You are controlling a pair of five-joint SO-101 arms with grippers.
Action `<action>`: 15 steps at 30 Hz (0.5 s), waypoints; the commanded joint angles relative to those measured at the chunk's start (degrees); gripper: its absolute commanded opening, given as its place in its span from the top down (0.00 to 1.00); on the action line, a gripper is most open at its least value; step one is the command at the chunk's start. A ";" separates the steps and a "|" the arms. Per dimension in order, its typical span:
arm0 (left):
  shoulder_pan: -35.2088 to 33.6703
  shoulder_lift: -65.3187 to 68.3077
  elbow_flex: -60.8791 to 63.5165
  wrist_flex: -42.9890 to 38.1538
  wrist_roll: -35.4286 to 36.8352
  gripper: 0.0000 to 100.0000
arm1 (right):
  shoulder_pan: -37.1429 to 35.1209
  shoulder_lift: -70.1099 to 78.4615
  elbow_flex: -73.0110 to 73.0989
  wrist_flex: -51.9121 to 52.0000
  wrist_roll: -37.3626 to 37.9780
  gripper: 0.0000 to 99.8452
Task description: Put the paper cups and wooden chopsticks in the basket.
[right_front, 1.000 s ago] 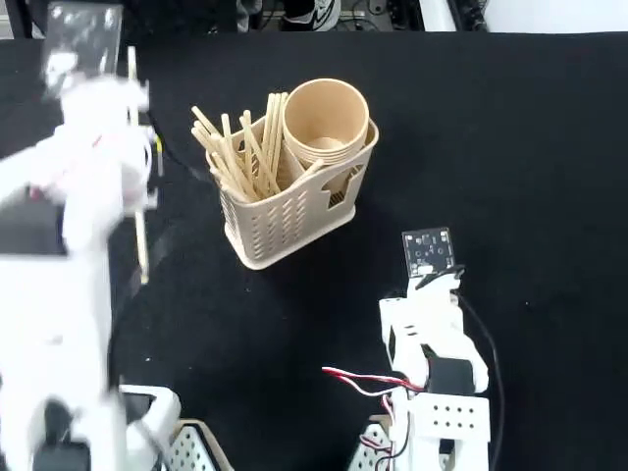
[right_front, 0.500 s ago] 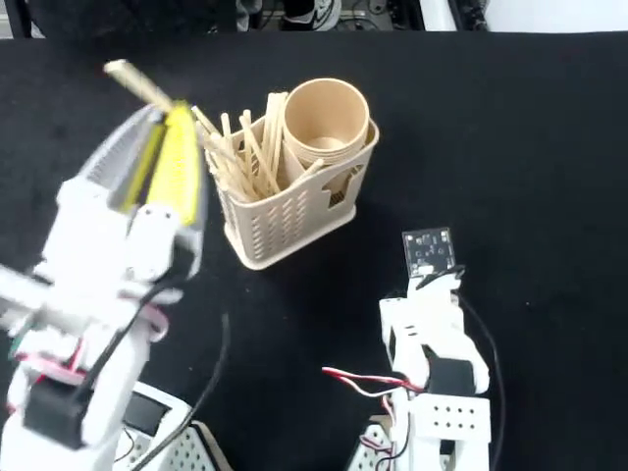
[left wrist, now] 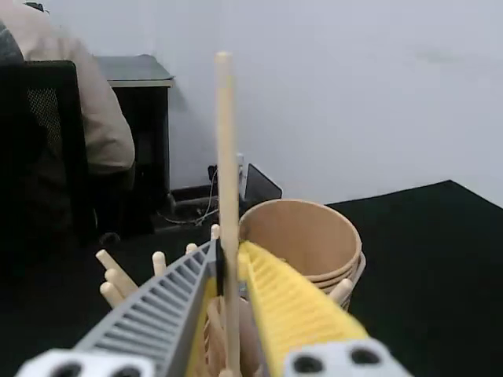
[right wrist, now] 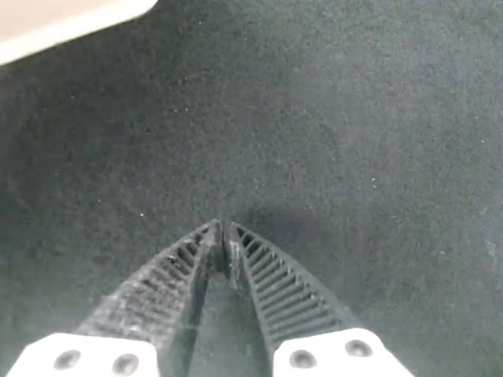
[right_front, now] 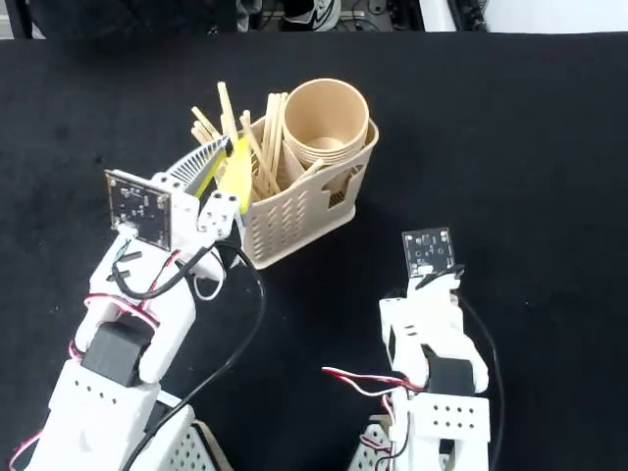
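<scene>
Nothing legible from my end - no text, label, number or sign I can read. Checked the basket point(right_front: 294, 211), the paper cups point(right_front: 324, 113), the left arm's circuit board point(right_front: 136, 209) and the right arm's circuit board point(right_front: 429, 251) - any marks on them are too small to make out.
</scene>
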 commanded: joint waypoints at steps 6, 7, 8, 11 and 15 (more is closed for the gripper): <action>0.66 0.09 -15.78 19.08 8.18 0.78 | -0.53 -0.57 -0.13 0.18 0.26 0.99; 0.66 0.09 -17.63 21.27 7.03 0.78 | -0.53 -0.57 -0.13 0.18 0.26 0.99; 0.48 0.09 -19.21 23.38 5.71 0.78 | -0.53 -0.57 -0.13 0.18 0.26 0.99; -5.05 0.00 -21.85 28.75 3.52 0.79 | -0.53 -0.57 -0.13 0.18 0.26 0.99; -17.01 -3.08 -20.53 35.34 0.26 0.92 | -0.53 -0.57 -0.13 0.18 0.26 0.99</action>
